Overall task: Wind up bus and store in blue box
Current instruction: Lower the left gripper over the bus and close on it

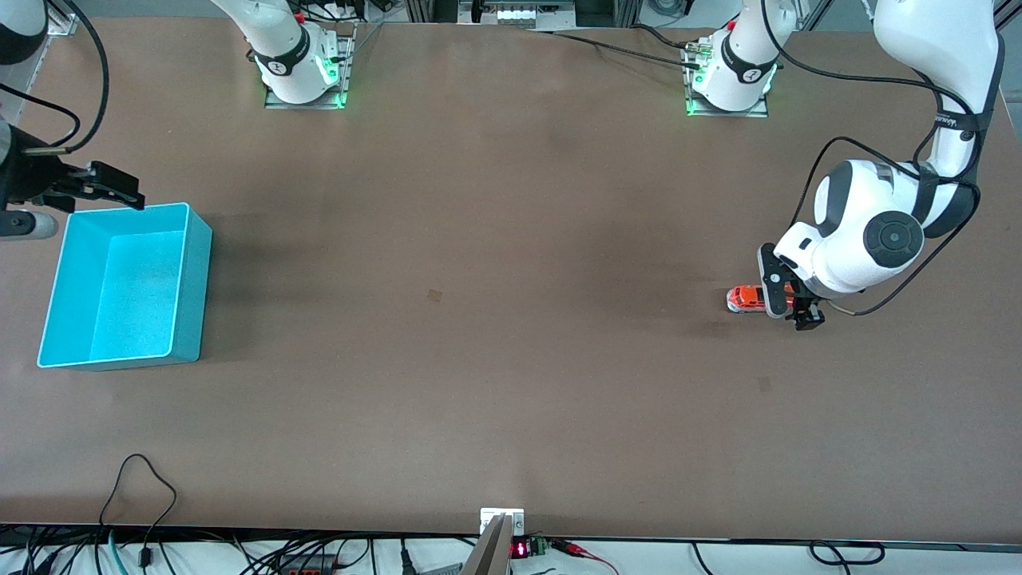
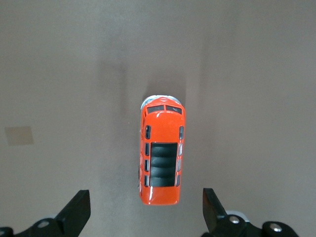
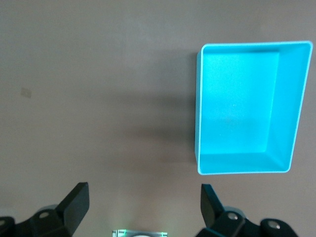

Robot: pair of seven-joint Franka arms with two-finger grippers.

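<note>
The small orange bus stands on the table toward the left arm's end. My left gripper is low over its rear, open. In the left wrist view the bus shows from above with dark roof windows, and its rear end lies between the spread fingertips of my left gripper without touching them. The blue box sits empty at the right arm's end of the table. My right gripper waits open and empty above the table by the box's edge; in the right wrist view the box lies off to one side.
A small tan patch marks the middle of the table. The arm bases stand along the table's edge farthest from the front camera. Cables run along the nearest edge.
</note>
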